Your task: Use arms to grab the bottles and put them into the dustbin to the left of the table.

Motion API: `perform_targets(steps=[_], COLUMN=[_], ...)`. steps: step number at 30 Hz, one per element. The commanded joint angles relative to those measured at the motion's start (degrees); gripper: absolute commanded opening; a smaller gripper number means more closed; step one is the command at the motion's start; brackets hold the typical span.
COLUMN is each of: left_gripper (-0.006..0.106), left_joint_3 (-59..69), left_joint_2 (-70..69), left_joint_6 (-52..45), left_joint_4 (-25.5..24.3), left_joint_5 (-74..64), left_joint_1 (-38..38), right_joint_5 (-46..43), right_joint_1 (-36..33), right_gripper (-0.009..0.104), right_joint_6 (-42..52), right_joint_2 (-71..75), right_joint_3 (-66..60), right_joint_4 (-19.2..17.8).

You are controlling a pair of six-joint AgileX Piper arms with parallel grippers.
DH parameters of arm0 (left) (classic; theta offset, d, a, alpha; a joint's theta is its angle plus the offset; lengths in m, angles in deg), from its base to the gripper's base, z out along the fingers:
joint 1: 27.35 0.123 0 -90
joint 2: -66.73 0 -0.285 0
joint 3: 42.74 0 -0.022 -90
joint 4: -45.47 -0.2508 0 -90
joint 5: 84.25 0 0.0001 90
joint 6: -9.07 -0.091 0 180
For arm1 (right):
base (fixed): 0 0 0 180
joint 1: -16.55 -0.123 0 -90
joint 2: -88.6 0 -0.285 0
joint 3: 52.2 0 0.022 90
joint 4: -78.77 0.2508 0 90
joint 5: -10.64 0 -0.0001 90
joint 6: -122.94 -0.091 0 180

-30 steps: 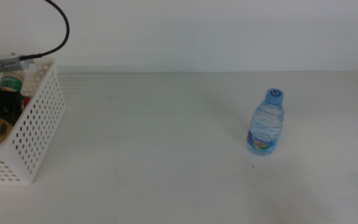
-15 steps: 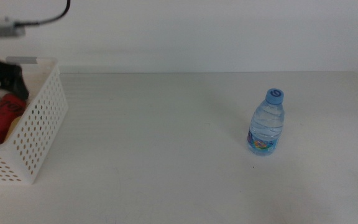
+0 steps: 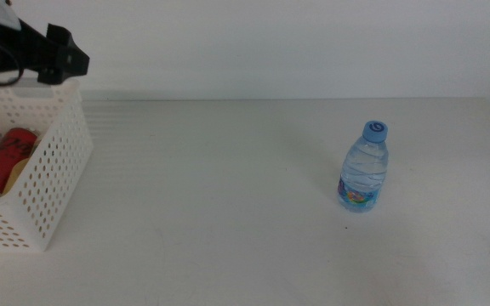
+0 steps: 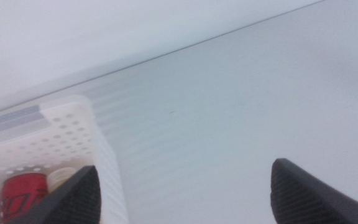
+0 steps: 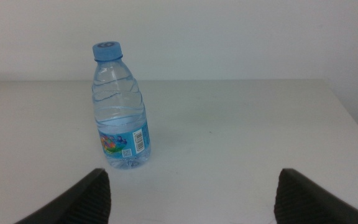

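The clear water bottle (image 3: 365, 167) with a blue cap stands upright on the white table (image 3: 228, 195), right of centre. In the right wrist view the same bottle (image 5: 120, 112) stands ahead of my open right gripper (image 5: 191, 202), a little off to one side, with nothing between the jaws. At the far left, my left gripper (image 3: 73, 58) hangs open and empty above the rim of the white dustbin (image 3: 54, 183). A red can (image 3: 7, 157) lies inside it. The left wrist view shows the can (image 4: 23, 190) and a whitish cap (image 4: 64, 177) inside the dustbin (image 4: 73, 118).
The table's back edge meets a plain white wall. The dustbin stands on the table's left end, and bare tabletop spans the stretch from it to the water bottle.
My left gripper has risen out of the dustbin and moved up and right, now above its rim and empty. The red can has come into view. The water bottle has not moved.
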Motion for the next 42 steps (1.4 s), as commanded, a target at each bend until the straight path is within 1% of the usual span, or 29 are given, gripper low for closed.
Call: perform_targets(steps=[1, 3, 9, 12, 15, 20, 23, 27, 29, 32, 35, 42], left_gripper=[0.090, 0.090, 0.090, 0.090, 0.090, 0.090, 0.090, 0.090, 0.090, 0.090, 0.090, 0.090], left_joint_3=[2.09, 5.10, 14.70, 18.44, 21.22, 24.09, 24.35, 24.35, 24.75, 26.51, 28.73, 29.70], left_joint_2=[-5.69, -8.64, -19.21, -23.20, -26.48, -30.67, -32.74, -36.07, -37.66, -40.60, -42.46, -42.76], left_joint_6=[-0.18, -0.18, -1.39, -1.18, -0.46, 1.05, 1.51, 1.56, 2.65, 9.46, 15.38, 15.61], left_joint_4=[1.58, 1.77, 4.53, 4.71, 5.27, 5.42, 3.28, 2.97, 1.57, -2.10, -4.49, -4.54], left_joint_5=[5.57, 5.68, 8.96, 8.85, 6.70, 6.90, 6.48, 5.57, 5.21, 5.01, 4.83, 4.15], left_joint_1=[-1.96, -3.61, -11.07, -13.43, -14.50, -14.35, -14.35, -14.35, -14.35, -14.35, -14.35, -14.35], right_joint_5=[-4.38, -4.38, -4.38, -4.38, -4.38, -4.38, -4.38, -4.38, -4.38, -4.38, -4.38, -4.38], right_joint_1=[0.32, 0.32, 0.32, 0.32, 0.32, 0.32, 0.32, 0.32, 0.32, 0.32, 0.32, 0.32], right_gripper=[0.072, 0.072, 0.072, 0.072, 0.072, 0.072, 0.072, 0.072, 0.072, 0.072, 0.072, 0.072], right_joint_6=[0.80, 0.80, 0.80, 0.80, 0.80, 0.80, 0.80, 0.80, 0.80, 0.80, 0.80, 0.80], right_joint_2=[1.56, 1.56, 1.56, 1.56, 1.56, 1.56, 1.56, 1.56, 1.56, 1.56, 1.56, 1.56], right_joint_3=[0.43, 0.43, 0.43, 0.43, 0.43, 0.43, 0.43, 0.43, 0.43, 0.43, 0.43, 0.43], right_joint_4=[-0.35, -0.35, -0.35, -0.35, -0.35, -0.35, -0.35, -0.35, -0.35, -0.35, -0.35, -0.35])
